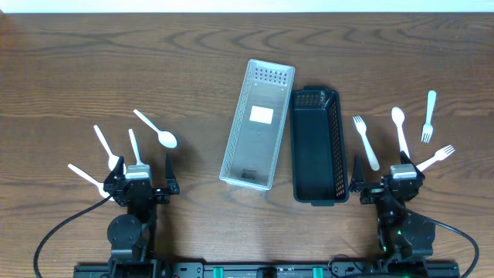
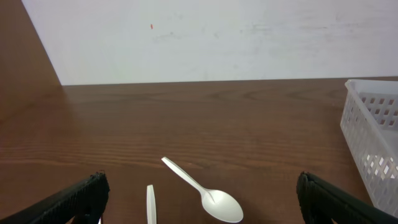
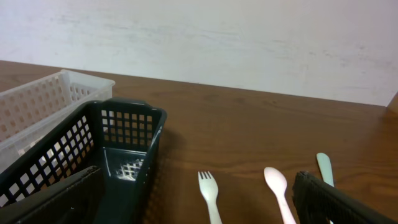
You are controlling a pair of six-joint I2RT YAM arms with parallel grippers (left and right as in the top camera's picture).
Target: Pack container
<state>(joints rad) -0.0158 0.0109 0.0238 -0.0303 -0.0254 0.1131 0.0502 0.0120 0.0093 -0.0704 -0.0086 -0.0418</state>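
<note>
One white basket (image 1: pixel 255 147) beside black basket (image 1: pixel 312 147), cutlery (image 1: pixel 158 131) flanking, jaws wide

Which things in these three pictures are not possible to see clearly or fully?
Overhead: the label inside the white basket; any print is too small to read.
Left wrist: a white handle is cut off by the bottom edge; its kind is unclear.
Right wrist: a pale utensil is partly hidden behind a finger of the right tool; fork or spoon, I cannot tell.
</note>
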